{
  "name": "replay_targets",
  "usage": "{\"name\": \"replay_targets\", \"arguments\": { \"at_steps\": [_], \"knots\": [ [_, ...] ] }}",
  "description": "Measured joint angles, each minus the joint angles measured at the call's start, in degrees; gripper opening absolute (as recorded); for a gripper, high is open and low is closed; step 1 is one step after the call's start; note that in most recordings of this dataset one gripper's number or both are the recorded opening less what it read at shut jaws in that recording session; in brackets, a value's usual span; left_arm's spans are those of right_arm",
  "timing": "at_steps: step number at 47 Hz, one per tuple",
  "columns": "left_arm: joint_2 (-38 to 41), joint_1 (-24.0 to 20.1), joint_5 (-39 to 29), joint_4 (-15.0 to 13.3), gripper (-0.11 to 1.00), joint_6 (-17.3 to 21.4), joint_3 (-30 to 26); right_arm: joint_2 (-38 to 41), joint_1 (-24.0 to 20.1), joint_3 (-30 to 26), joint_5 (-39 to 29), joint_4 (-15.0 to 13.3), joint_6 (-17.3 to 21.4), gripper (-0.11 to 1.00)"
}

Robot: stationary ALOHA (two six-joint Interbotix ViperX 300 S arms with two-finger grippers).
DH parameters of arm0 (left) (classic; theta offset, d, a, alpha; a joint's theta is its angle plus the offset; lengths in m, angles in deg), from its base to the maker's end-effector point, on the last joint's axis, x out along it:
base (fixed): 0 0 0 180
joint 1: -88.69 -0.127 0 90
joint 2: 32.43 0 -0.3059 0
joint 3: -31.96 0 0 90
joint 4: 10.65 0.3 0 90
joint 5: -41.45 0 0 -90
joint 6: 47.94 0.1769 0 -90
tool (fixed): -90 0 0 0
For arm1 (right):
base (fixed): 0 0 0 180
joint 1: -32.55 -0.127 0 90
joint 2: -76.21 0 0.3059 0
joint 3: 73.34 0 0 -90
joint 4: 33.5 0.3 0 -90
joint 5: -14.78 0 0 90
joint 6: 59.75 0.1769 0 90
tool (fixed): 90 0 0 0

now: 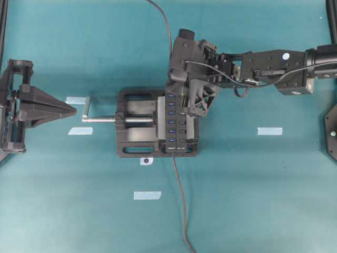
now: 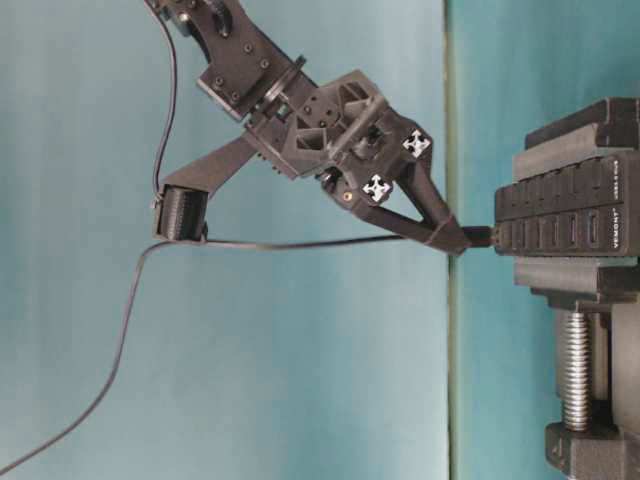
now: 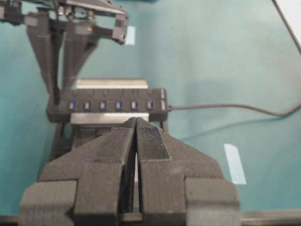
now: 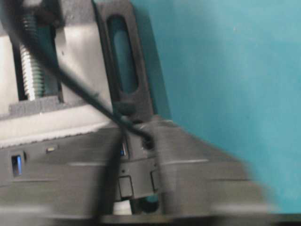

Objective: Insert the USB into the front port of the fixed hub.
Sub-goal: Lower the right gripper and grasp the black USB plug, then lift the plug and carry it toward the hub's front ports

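The right gripper (image 2: 455, 240) has its two fingers drawn together to a point at the end of the hub (image 2: 565, 222), and the USB (image 2: 478, 237) sits right at that point, its short black body showing between the fingertips and the hub's end face. The fingers look pinched on the plug, with the plug touching or just meeting the hub; I cannot tell how far in it is. The cable (image 2: 280, 243) runs level back from the fingertips, under the gripper, then droops away to the lower left.

From above, the same gripper (image 1: 185, 112) reaches in from the right and covers the far end of the hub (image 1: 172, 126). The hub lies clamped in one black vise (image 1: 138, 130) whose silver screw handle (image 1: 97, 119) points left. A second cable (image 1: 180, 200) leaves the hub's near end toward the bottom edge.

The left gripper (image 1: 73, 109) hangs well apart at the left, its fingers pressed together and holding nothing; its own camera shows the two pads (image 3: 151, 143) touching, with the hub (image 3: 108, 105) beyond.

Count: two grippers, one hub, one vise, one plug. Six blue ports show from above; six show from the left wrist. Four pale tape strips (image 1: 269, 131) lie on the teal surface (image 1: 263, 200), and a small dark dot on a white patch (image 1: 146, 161) sits just below the vise.
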Motion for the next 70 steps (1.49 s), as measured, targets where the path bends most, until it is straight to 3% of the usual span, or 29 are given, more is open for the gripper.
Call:
{"name": "replay_targets", "arguments": {
  "at_steps": [4,40,54,70],
  "knots": [
    [0.0,0.0,0.1,0.0,0.0,0.0,0.1,0.0,0.0,0.0,0.0,0.1,0.0,0.02],
    [0.0,0.0,0.0,0.0,0.0,-1.4,0.2,-1.5,-0.4,0.0,-0.3,1.0,0.0,0.02],
    [0.0,0.0,0.1,-0.1,0.0,-1.4,0.2,-3.8,-1.8,0.0,-4.3,1.1,0.0,0.02],
    [-0.4,0.0,0.1,0.0,0.0,-1.4,0.2,-6.9,-4.4,0.0,-6.0,1.3,4.1,0.02]
  ]
}}
